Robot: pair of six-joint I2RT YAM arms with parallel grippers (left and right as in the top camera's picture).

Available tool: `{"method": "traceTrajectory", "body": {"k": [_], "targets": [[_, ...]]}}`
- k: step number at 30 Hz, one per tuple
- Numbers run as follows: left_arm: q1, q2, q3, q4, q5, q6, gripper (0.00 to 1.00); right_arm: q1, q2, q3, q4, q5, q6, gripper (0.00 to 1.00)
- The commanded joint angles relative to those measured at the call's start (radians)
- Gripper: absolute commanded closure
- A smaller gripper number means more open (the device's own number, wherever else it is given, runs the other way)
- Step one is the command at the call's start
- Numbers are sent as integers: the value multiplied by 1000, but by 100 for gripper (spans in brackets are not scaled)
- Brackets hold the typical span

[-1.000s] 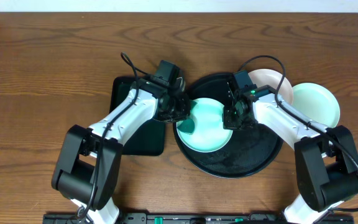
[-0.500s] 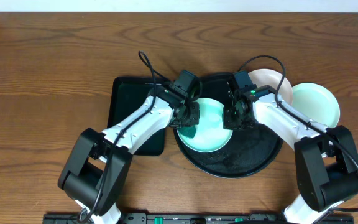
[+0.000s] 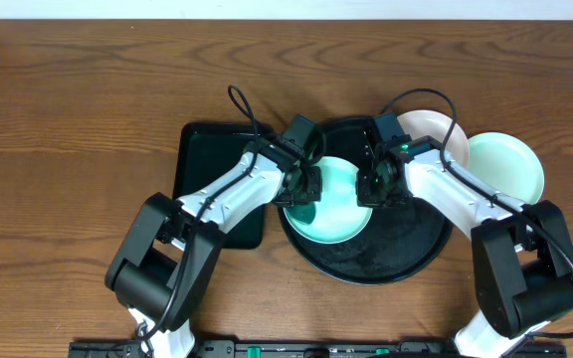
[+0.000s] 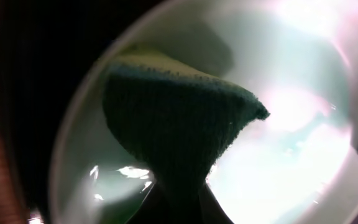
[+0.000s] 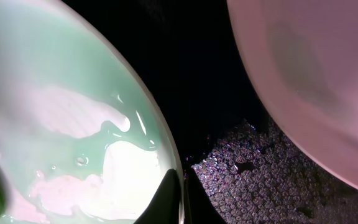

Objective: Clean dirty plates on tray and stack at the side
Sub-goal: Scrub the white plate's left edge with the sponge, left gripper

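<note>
Centre frame, on round black tray (image 3: pixel 386 261): mint plate (image 3: pixel 331 204), wet and streaked. Left jaws, clamped on green sponge (image 4: pixel 179 118), remain over the plate's left half; scrubbing judged under way. Right jaws pinch the plate's right rim, steadying it. White plate (image 3: pixel 434 131) at tray's upper-right rim; second mint plate (image 3: pixel 510 164) just beside it on surface (image 3: pixel 68 99). Open room: bare wood far left; arms crowd plate edges.

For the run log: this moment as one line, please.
left gripper: shut on sponge, over mint plate | right gripper: shut on mint plate rim | mint plate: on black tray
</note>
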Motion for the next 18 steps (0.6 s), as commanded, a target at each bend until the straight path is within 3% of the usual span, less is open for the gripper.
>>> {"method": "traceTrajectory", "body": {"k": [1, 10, 18], "targets": [[-25, 24, -8, 20, 128, -8, 92, 10, 4, -6, 2, -13, 0, 99], [-39, 24, -8, 73, 224, -9, 92, 10, 4, -6, 2, -12, 0, 99], [-37, -43, -1, 62, 220, -8, 93, 10, 4, -6, 2, -12, 0, 99]]}}
